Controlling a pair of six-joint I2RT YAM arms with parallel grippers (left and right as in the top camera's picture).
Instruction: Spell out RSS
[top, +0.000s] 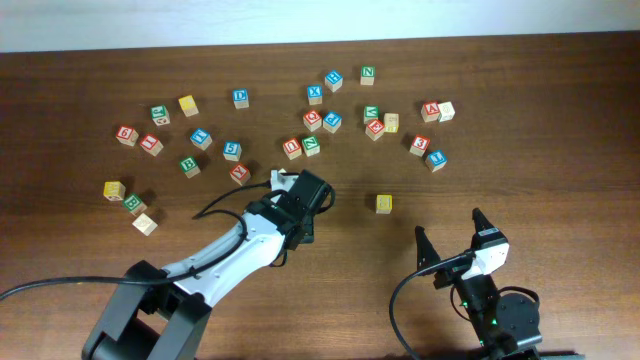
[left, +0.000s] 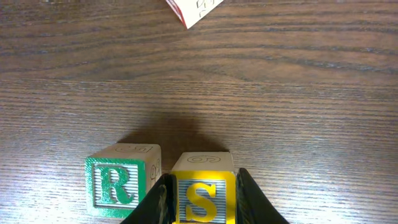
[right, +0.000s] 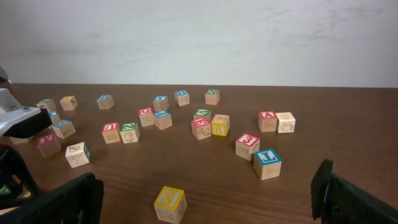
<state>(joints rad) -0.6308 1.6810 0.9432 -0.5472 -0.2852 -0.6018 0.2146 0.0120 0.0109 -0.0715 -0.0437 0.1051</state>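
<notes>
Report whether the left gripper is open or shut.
Shut on the yellow S cube: the left gripper has its fingers pressed against both sides of it, right beside the R cube.

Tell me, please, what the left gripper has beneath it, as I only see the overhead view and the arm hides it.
Observer: The left wrist view shows the left gripper closed on a yellow S cube.
Operator: Is the R nearby?
Observer: Yes, the green R cube stands close beside it, on its left in that view.
Operator: And the lone yellow cube near the right gripper?
Observer: The right wrist view shows its near face yellow, with a character visible on it.
</notes>
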